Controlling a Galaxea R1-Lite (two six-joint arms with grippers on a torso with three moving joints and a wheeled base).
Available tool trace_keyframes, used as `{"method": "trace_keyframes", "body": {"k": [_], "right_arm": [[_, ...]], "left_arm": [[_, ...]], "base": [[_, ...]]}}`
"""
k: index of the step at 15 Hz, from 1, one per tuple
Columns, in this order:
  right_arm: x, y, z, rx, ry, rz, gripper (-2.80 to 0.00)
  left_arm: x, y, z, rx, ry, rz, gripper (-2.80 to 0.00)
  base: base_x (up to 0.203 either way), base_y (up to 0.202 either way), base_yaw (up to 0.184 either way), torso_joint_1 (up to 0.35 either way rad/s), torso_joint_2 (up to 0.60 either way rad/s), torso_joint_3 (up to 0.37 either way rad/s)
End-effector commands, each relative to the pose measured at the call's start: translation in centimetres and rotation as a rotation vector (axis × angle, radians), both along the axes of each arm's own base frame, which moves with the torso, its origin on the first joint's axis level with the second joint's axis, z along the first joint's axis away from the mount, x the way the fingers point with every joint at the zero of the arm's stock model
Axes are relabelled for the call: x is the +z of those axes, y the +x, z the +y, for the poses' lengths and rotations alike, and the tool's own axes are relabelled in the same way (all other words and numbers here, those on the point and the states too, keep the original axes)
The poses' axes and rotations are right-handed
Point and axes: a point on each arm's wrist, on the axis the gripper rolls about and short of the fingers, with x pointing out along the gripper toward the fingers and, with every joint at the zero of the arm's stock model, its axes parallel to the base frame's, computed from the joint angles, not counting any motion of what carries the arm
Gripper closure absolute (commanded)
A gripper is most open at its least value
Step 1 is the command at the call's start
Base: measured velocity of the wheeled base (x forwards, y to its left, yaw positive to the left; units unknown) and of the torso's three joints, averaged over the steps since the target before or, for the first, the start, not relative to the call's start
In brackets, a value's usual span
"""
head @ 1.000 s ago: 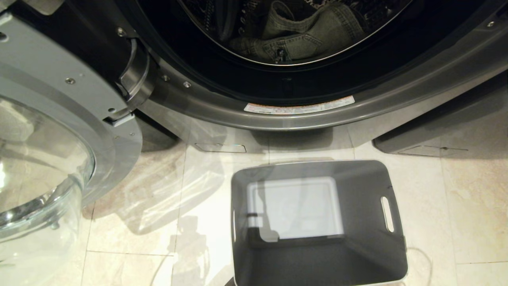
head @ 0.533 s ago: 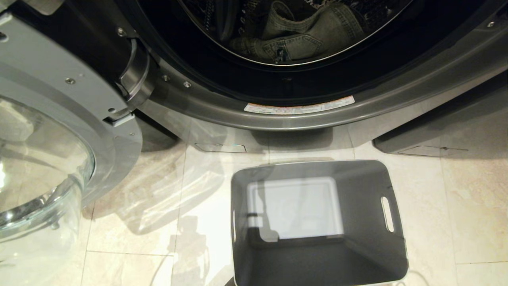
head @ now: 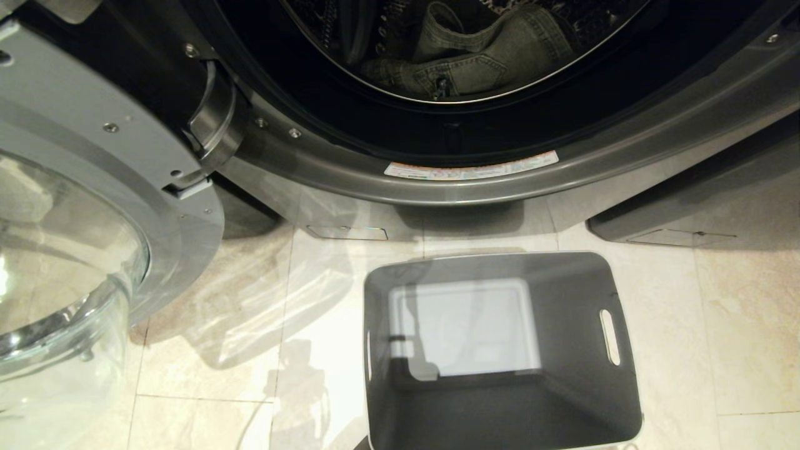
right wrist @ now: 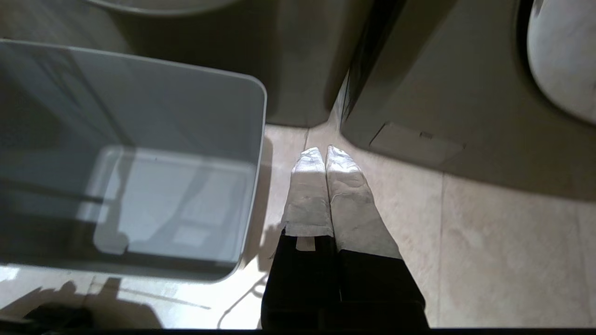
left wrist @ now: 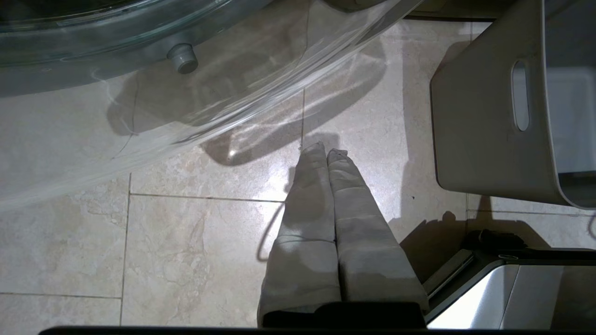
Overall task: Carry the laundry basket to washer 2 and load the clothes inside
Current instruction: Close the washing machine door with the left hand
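Denim garment [head: 475, 62]: soft, limp, light; lies in washer drum [head: 350, 44]; best pinched at fold. Laundry basket [head: 581, 275]: rigid, empty; slot handles. Left pincer [left wrist: 326, 151], right pincer [right wrist: 323, 151]: pressed together, nothing held.

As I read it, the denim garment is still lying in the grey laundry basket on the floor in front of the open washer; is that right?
Not quite. The head view shows the laundry basket empty on the floor in front of the open washer; the denim garment lies inside the washer's drum. The rest of the statement holds.
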Motion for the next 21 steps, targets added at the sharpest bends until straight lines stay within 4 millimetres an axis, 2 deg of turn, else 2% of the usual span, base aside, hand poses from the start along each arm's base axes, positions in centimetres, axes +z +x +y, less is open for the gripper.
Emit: {"method": "trace_keyframes", "body": {"k": [1,21], "right_arm": [[-1.38,0.46,-0.04,-0.002,0.05,0.067,0.0],[-1.35,0.45,-0.09,-0.017,0.083,0.065,0.0]], "left_arm": [[0.0,0.0,0.0,0.0,0.0,0.0,0.0],[-0.01,0.0,0.0,-0.001,0.003,0.001,0.0]], "base": [[0.0,0.0,0.0,0.0,0.0,0.0],[0.0,0.0,0.0,0.0,0.0,0.0]]}}
